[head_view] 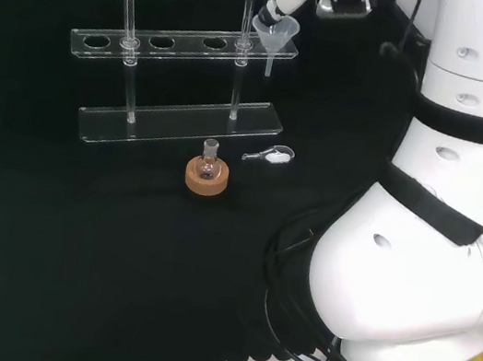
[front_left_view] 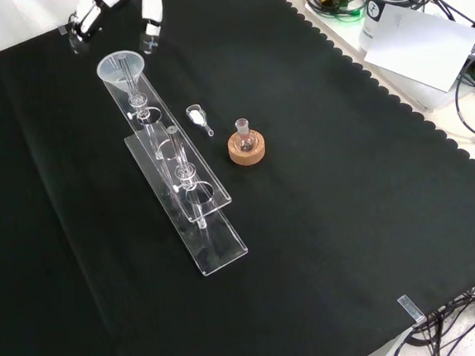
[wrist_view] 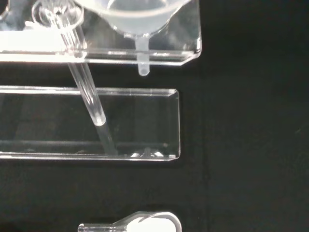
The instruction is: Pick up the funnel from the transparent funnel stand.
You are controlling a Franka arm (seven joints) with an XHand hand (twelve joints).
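On black cloth (front_left_view: 327, 245): funnel (front_left_view: 121, 70) in clear stand (front_left_view: 214, 198), hand (front_left_view: 150, 11) w/ straight fingers just beyond.

you've got a black cloth (front_left_view: 327, 245) with scalloped edge, clear funnel stand (front_left_view: 191, 200), translucent whitish funnel (front_left_view: 121, 69), tan cork ring (front_left_view: 247, 150) under a clear flask (front_left_view: 244, 136), black-and-white hand (front_left_view: 114, 4), white arm (head_view: 431, 270).

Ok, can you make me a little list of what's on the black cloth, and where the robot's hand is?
funnel: sits in the end hole of the clear stand's top shelf, not lifted yet
stand: clear, two shelves on posts
hand: beside the funnel, fingers apart, holding nothing
small flask: on a cork ring
little clear scoop: lies on the cloth between stand and flask
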